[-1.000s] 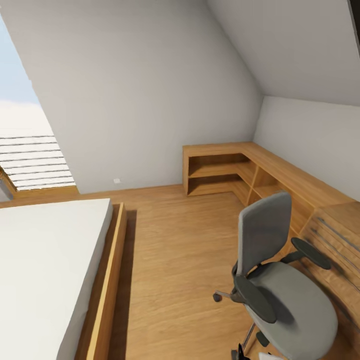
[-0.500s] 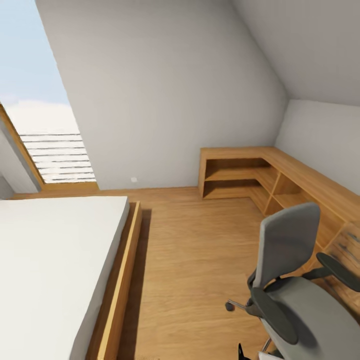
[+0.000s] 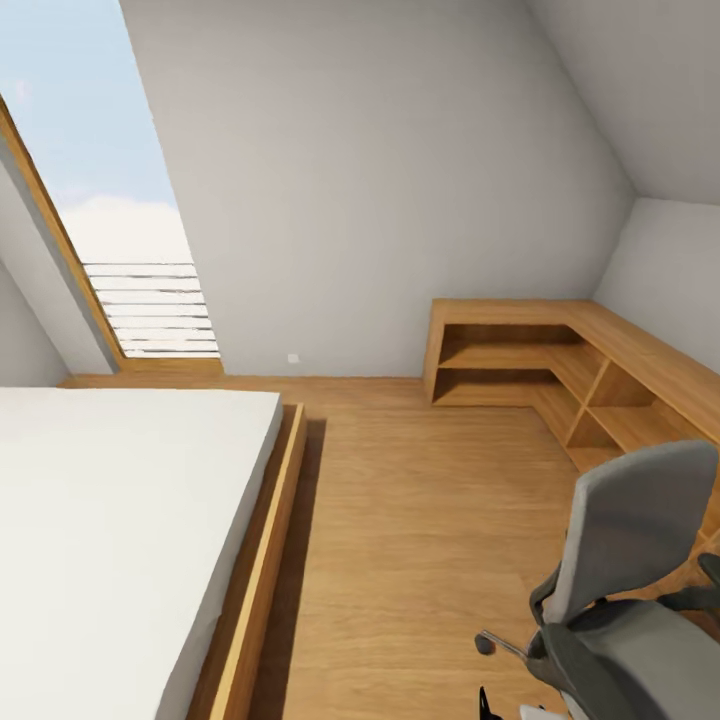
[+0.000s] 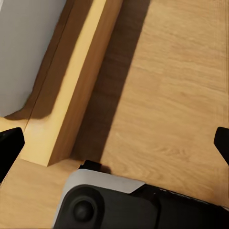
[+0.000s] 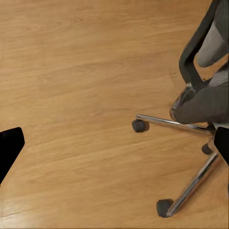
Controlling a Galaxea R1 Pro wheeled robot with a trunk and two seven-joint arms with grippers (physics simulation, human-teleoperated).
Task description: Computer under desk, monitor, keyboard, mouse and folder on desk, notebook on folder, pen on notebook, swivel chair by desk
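Swivel chair [image 3: 625,590] sits nearest the head camera, low at the right edge of that view, partly cut off. Grey seat and backrest, black armrest. Backrest stands upright with a slight backward lean, long axis vertical; its rear face is toward the slanted white wall [image 3: 400,180], so the seat faces the robot. Nothing visible on the part of the seat that shows.

Right wrist view: chair's chrome star base [image 5: 183,157] on the wood floor [image 5: 71,95], three dark casters showing, spokes radiating from under the seat, one caster pointing out into open floor. Right gripper [image 5: 114,148]: fingertips black at opposite frame edges, spread wide, nothing between them.

Left wrist view: left gripper [image 4: 114,145] likewise spread wide, fingertips at opposite edges, holding nothing. It hangs over the floor beside the corner of the bed's wooden frame [image 4: 71,95], with the white mattress [image 4: 24,43] above it.

Head view, left of the chair: bed [image 3: 120,520], long side running away from the camera, open floor strip between bed and chair.

Beyond the chair: low L-shaped wooden shelf unit [image 3: 540,360] wrapping the room's far right corner, cubbies open toward the room.

Farthest, beyond the bed: slanted window [image 3: 120,220], sky and white slats.
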